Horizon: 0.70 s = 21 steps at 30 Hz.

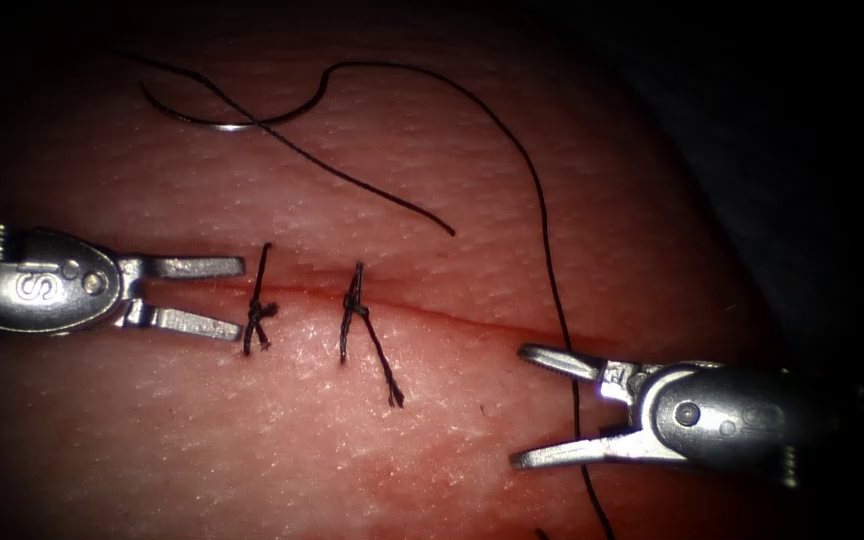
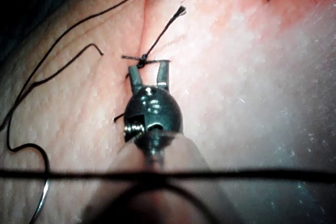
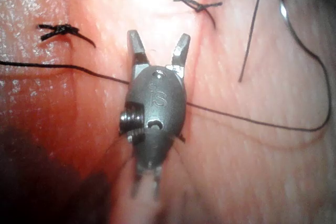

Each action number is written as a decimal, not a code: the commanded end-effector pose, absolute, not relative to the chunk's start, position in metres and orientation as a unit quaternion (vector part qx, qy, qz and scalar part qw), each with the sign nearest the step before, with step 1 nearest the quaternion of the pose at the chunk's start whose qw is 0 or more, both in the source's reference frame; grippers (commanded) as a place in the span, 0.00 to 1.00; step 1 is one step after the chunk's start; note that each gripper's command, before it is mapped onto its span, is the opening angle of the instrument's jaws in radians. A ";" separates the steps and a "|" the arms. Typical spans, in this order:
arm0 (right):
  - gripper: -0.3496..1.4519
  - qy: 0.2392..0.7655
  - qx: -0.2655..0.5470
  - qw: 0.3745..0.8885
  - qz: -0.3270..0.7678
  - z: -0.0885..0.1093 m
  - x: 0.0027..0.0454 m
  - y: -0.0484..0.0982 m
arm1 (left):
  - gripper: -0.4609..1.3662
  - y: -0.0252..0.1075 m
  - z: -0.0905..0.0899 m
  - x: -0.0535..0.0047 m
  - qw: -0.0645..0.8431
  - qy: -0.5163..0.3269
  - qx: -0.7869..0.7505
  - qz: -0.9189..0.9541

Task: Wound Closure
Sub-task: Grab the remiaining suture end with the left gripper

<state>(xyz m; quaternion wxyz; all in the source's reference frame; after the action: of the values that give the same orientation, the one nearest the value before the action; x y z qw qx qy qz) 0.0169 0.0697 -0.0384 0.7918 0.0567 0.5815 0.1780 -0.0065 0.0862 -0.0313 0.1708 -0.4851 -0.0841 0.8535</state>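
Both tools are empty. The left gripper has its jaws spread apart and holds nothing; its tips stand just beside the first knotted stitch, one on each side of the cut. The right gripper is also wide open and empty, low on the right, and the long thread runs down between its jaws without being held. The needle lies free on the tissue above the cut, well apart from both tools and not in the tissue. A second stitch crosses the cut near the first. The needle seems parked there, clear of the stitches.
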 end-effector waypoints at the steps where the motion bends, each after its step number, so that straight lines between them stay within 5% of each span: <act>1: 0.93 0.582 0.060 0.792 0.175 -0.038 0.0168 0.070 | 0.40 0.086 -0.031 -0.0071 0.167 -0.084 -0.478 0.858; 21: 0.94 0.575 0.062 0.797 0.175 -0.037 0.0167 0.071 | 0.40 0.084 -0.032 -0.0120 0.137 -0.061 -0.457 0.877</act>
<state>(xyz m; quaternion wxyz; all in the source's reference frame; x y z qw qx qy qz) 0.0167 0.0706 -0.0372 0.7972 0.0585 0.5741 0.1774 -0.0124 0.0837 -0.0319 0.1342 -0.4555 -0.0614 0.8779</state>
